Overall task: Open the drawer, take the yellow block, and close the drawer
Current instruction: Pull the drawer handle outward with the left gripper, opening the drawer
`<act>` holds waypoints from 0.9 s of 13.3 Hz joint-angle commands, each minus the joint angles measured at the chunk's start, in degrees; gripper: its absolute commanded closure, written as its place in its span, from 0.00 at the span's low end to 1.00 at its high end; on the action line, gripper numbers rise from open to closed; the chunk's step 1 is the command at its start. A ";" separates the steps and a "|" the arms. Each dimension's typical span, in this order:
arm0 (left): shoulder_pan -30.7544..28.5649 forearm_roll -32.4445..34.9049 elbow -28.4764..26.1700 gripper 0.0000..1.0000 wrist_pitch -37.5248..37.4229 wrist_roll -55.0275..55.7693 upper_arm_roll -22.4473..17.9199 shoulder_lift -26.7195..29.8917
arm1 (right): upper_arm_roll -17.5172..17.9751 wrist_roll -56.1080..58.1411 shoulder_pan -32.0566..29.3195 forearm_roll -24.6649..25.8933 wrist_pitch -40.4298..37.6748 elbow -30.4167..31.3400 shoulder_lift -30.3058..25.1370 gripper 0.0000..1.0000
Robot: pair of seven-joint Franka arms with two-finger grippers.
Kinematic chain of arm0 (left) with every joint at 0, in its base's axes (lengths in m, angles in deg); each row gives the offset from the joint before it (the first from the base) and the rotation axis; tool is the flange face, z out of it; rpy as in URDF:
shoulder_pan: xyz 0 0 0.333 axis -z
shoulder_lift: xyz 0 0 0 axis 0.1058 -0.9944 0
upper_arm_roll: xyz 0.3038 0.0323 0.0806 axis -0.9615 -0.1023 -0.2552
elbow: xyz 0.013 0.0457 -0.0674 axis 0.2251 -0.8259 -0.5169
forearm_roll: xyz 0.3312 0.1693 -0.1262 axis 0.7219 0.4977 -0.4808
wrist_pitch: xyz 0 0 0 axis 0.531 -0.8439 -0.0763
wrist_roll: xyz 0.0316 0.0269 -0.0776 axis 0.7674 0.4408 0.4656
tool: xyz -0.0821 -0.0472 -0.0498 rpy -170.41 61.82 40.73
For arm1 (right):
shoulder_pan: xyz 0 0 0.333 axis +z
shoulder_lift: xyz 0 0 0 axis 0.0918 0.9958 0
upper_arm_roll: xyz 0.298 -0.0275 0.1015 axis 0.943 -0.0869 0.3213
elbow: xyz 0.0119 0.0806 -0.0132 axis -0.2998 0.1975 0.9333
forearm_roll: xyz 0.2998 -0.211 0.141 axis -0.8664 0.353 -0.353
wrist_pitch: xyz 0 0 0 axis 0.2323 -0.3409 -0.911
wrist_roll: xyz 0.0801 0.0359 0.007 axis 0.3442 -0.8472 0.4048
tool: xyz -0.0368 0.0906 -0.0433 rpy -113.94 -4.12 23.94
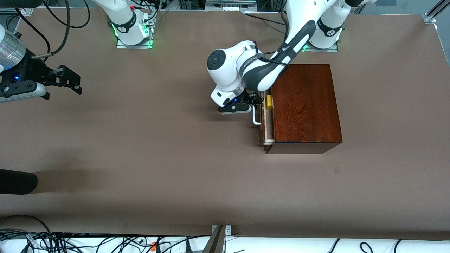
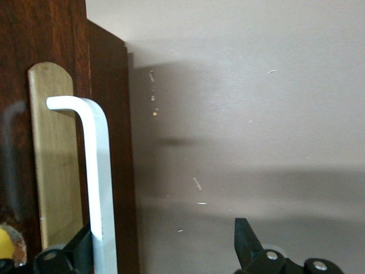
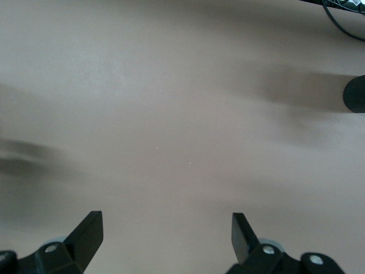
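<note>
The dark reddish-brown wooden box point(image 1: 306, 105) stands at the left arm's end of the table. Its drawer point(image 1: 263, 126) is pulled out a small way, showing a pale inside strip. The yellow block point(image 1: 269, 102) lies in that gap, and a sliver of it shows in the left wrist view point(image 2: 7, 242). My left gripper point(image 1: 250, 102) is open at the white handle point(image 1: 256, 118). In the left wrist view the handle point(image 2: 98, 171) stands between the fingers of the left gripper point(image 2: 165, 245), right against one finger. My right gripper point(image 1: 72, 83) waits open over bare table, as its wrist view point(image 3: 166, 234) shows.
The brown table point(image 1: 158, 147) stretches wide in front of the drawer. A black rounded object point(image 1: 17, 181) lies at the right arm's end of the table, nearer to the front camera, and shows in the right wrist view point(image 3: 355, 94). Cables run along the table's edges.
</note>
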 commanded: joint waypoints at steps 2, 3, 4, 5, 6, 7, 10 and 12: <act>3.02 0.28 6.65 0.00 0.31 2.76 0.52 -4.59 | 0.00 -0.12 -0.36 -0.11 0.02 -0.60 0.20 0.00; 3.54 0.28 7.09 0.00 0.31 2.84 0.52 -4.86 | 0.00 -0.12 -0.45 -0.11 0.02 -0.60 0.11 0.00; 3.89 0.28 8.05 0.00 0.31 2.84 0.52 -5.29 | 0.00 -0.12 -0.45 -0.11 0.11 -0.60 0.20 0.00; 4.33 0.28 9.45 0.00 0.23 2.93 0.52 -5.73 | 0.00 -0.12 -0.45 -0.11 0.11 -0.60 0.29 0.00; 4.95 0.28 10.51 0.00 -0.04 2.93 0.52 -6.26 | 0.00 -0.12 -0.45 -0.11 0.02 -0.60 0.37 0.00; 5.47 0.28 11.57 0.00 -0.12 3.11 0.43 -6.70 | -0.08 -0.12 -0.45 -0.11 0.02 -0.60 0.37 0.00; 6.62 0.37 13.50 0.00 -0.21 3.90 0.34 -7.93 | -0.26 -0.03 -0.53 -0.11 0.02 -0.60 0.37 0.00; 7.41 0.37 15.87 0.00 -0.21 3.90 0.34 -9.25 | -0.35 -0.03 -0.62 -0.11 0.02 -0.60 0.37 0.00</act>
